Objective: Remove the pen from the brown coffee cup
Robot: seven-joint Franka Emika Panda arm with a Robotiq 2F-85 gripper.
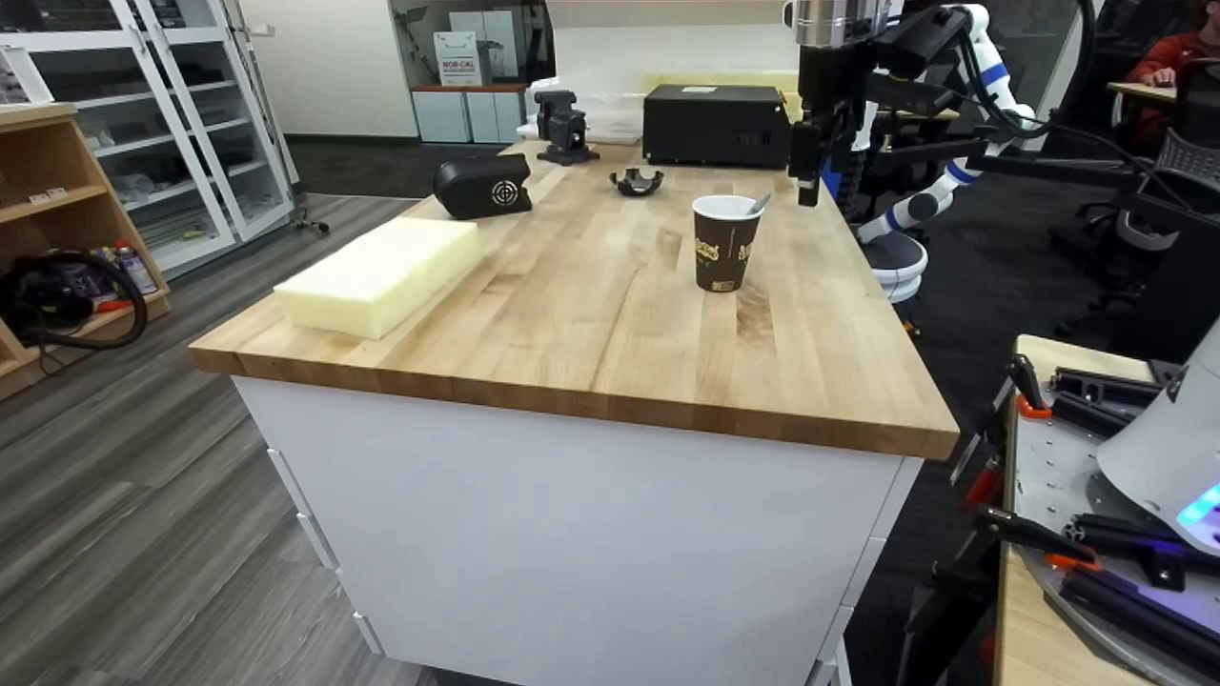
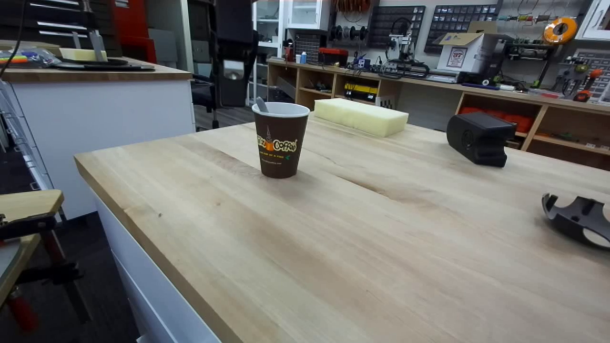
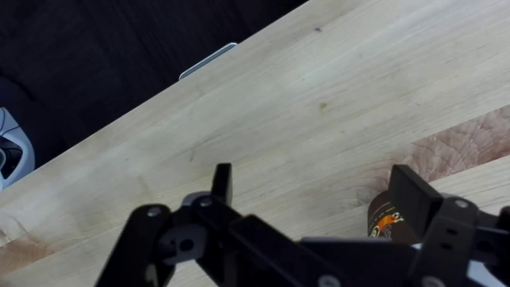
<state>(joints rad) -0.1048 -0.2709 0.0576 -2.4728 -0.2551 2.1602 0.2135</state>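
Protruding from the brown paper coffee cup (image 1: pixel 722 252), right of upper ctr in an exterior view, the grey pen (image 1: pixel 759 205) is seen. W/ jaws spread & nothing held, the gripper (image 3: pixel 314 181) should be centred over the pen's tip, then lowered slowly, w/o cup contact.

In an exterior view I look along the tabletop (image 1: pixel 591 324) from back beyond a short edge; in an exterior view, lower and nearer, past the cup (image 2: pixel 281 159) toward that edge — both share cup and foam block (image 1: pixel 381 267). The wrist view faces steeply down, close over a long edge.
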